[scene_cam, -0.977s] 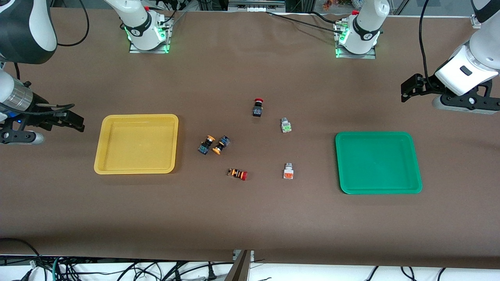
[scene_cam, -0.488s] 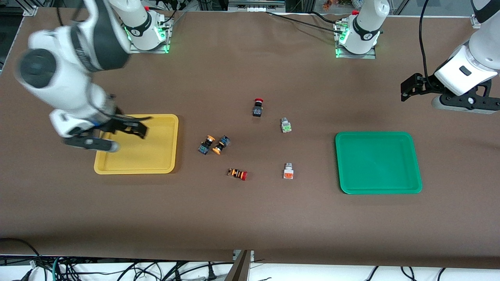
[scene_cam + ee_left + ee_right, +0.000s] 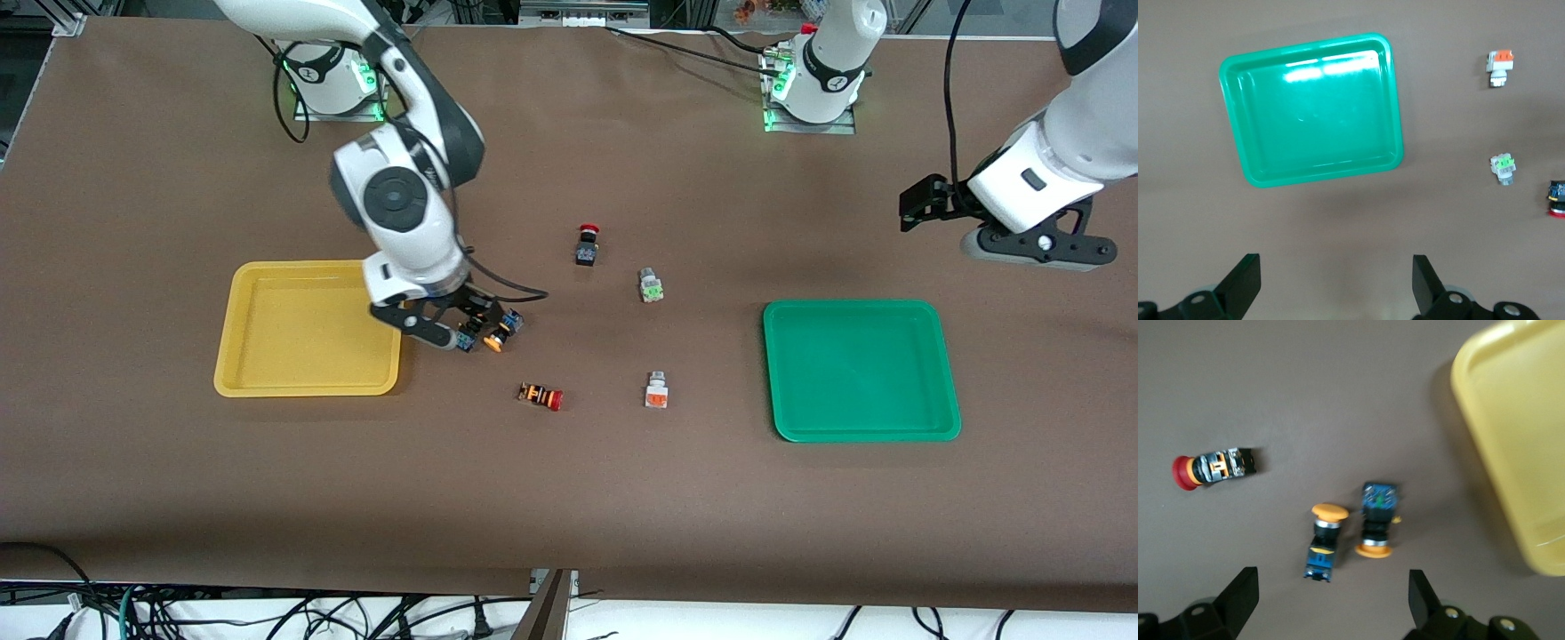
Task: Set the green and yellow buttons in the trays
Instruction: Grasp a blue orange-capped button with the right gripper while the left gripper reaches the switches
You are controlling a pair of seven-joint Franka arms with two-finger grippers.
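Observation:
Two yellow-capped buttons [image 3: 498, 334] lie side by side next to the yellow tray [image 3: 293, 356]; one is partly hidden in the front view. My right gripper [image 3: 478, 324] hangs open over them. In the right wrist view the pair [image 3: 1325, 541] [image 3: 1377, 520] lies just ahead of the open right gripper [image 3: 1331, 590]. The green-faced square button [image 3: 651, 286] and the orange-faced one [image 3: 656, 392] lie mid-table. The green tray [image 3: 858, 369] holds nothing. My left gripper [image 3: 917, 203] waits open in the air over bare table beside the green tray [image 3: 1311, 110]; in its wrist view the left gripper [image 3: 1336, 277] is empty.
A red-capped button with a black body [image 3: 586, 244] lies farther from the front camera than the pair. A red-capped orange-striped button [image 3: 541, 396] lies nearer. The yellow tray [image 3: 1518, 433] holds nothing.
My right arm has swung from the table's end across the yellow tray to above the two yellow-capped buttons. The left arm has shifted slightly. No button has moved.

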